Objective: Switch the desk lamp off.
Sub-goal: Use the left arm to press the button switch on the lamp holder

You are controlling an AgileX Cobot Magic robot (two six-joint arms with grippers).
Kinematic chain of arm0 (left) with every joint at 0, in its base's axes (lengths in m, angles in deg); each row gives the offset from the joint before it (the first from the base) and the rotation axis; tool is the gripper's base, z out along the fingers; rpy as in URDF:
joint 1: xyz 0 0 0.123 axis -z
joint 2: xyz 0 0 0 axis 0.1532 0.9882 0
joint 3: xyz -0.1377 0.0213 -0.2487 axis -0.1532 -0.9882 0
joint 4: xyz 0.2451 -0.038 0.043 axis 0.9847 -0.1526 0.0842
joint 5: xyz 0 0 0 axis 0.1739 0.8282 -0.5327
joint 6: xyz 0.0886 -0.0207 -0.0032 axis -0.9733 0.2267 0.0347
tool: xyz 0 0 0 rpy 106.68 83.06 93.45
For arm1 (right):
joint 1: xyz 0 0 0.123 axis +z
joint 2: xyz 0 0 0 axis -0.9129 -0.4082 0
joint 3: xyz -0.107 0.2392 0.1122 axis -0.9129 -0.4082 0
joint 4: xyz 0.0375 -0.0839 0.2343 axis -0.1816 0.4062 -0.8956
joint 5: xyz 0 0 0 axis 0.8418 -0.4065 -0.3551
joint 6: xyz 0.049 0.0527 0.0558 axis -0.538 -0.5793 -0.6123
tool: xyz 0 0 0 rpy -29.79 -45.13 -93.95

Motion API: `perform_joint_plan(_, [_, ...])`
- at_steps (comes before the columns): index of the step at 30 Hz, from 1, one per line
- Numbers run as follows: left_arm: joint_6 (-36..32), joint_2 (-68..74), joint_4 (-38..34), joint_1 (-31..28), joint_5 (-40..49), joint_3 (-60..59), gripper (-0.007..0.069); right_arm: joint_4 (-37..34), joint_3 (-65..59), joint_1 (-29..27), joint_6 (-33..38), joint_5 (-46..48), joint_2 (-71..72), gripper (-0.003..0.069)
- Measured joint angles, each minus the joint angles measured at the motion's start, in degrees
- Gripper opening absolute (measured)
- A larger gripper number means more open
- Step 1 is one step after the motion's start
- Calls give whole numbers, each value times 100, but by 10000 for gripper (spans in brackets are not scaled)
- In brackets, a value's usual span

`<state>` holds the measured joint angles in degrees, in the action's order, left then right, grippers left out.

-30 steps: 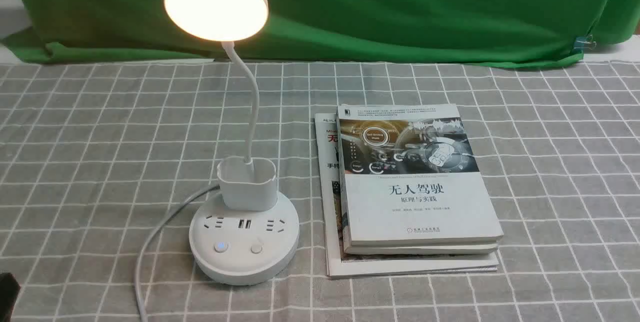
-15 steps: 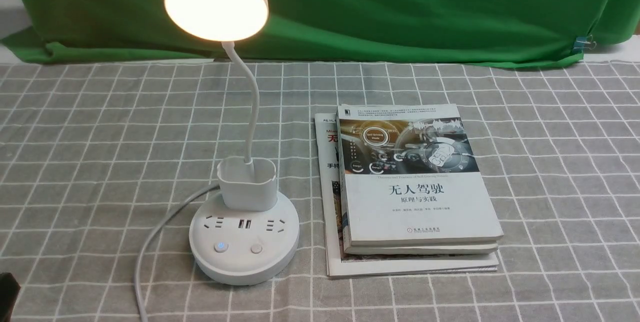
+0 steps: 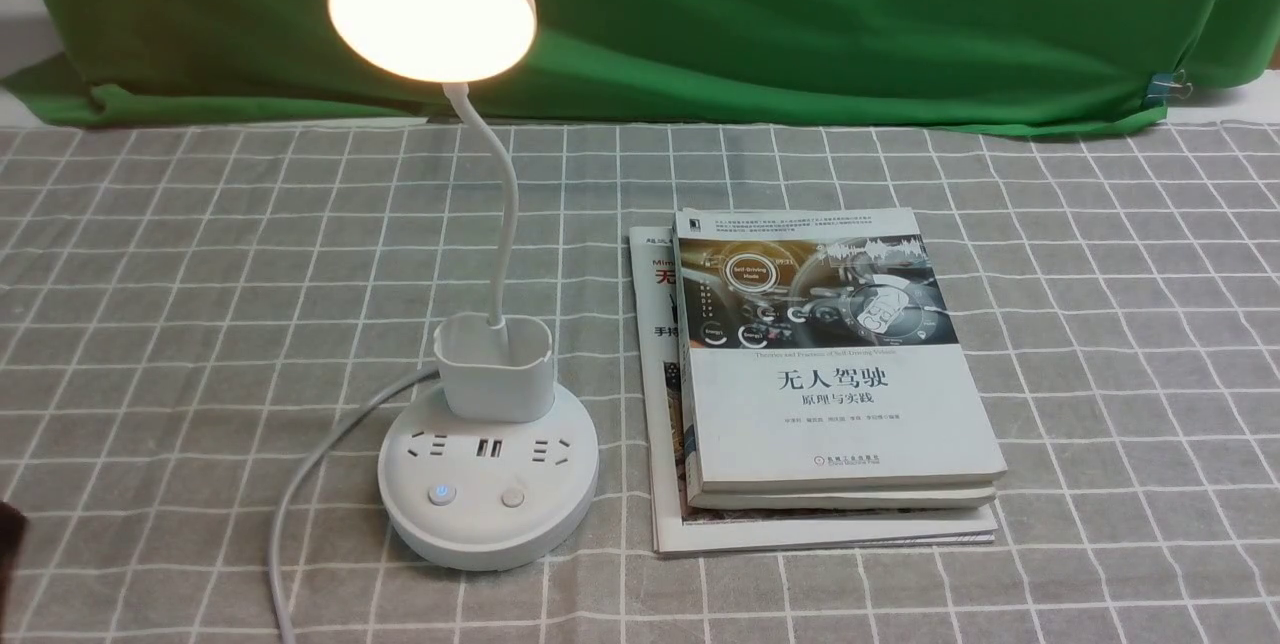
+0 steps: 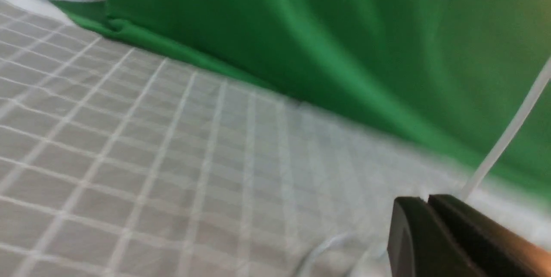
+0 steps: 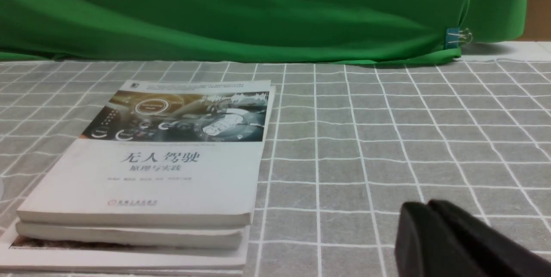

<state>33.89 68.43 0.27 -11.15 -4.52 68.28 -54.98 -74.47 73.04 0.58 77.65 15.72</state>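
In the front view the desk lamp [image 3: 495, 374] shines, so nothing is done yet; in the left wrist view the left claw [image 4: 427, 200] is closed on nothing, with the lamp's neck [image 4: 506, 139] ahead of its tips; in the right wrist view the right claw [image 5: 428, 203] is closed on nothing, with the lamp out of sight.

Staged lab-style recording set. A green backdrop cloth [image 3: 800, 24] hangs behind, pinned by a binder clip [image 3: 1166, 86]; a grey checked counter cloth [image 3: 1100, 324] lies below. Stacked textbooks [image 3: 830, 394] rest on it.
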Motion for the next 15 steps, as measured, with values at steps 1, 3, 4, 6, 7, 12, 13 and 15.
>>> perform_joint_plan(1, [9, 0, -199, 0, -116, 0, 19, 0, 0, 0, 0, 0, 0, 36])
perform_joint_plan(3, [13, 0, -507, 0, -354, 0, 19, 0, 0, 0, 0, 0, 0, 36])
perform_joint_plan(4, [13, 0, -546, 0, -415, 0, 19, 0, 0, 0, 0, 0, 0, 36])
perform_joint_plan(6, [13, 0, -665, 0, -802, 0, 19, 0, 0, 0, 0, 0, 0, 36])
perform_joint_plan(7, [15, 0, -696, 0, -903, 0, 19, 0, 0, 0, 0, 0, 0, 36])
perform_joint_plan(12, [49, 209, -595, 0, -354, 357, 19, 0, 0, 0, 0, 0, 0, 36])
perform_joint_plan(13, [49, 396, -460, 0, -117, 588, 19, 0, 0, 0, 0, 0, 0, 36])
perform_joint_plan(15, [49, 746, -243, 0, 255, 977, 19, 0, 0, 0, 0, 0, 0, 36])
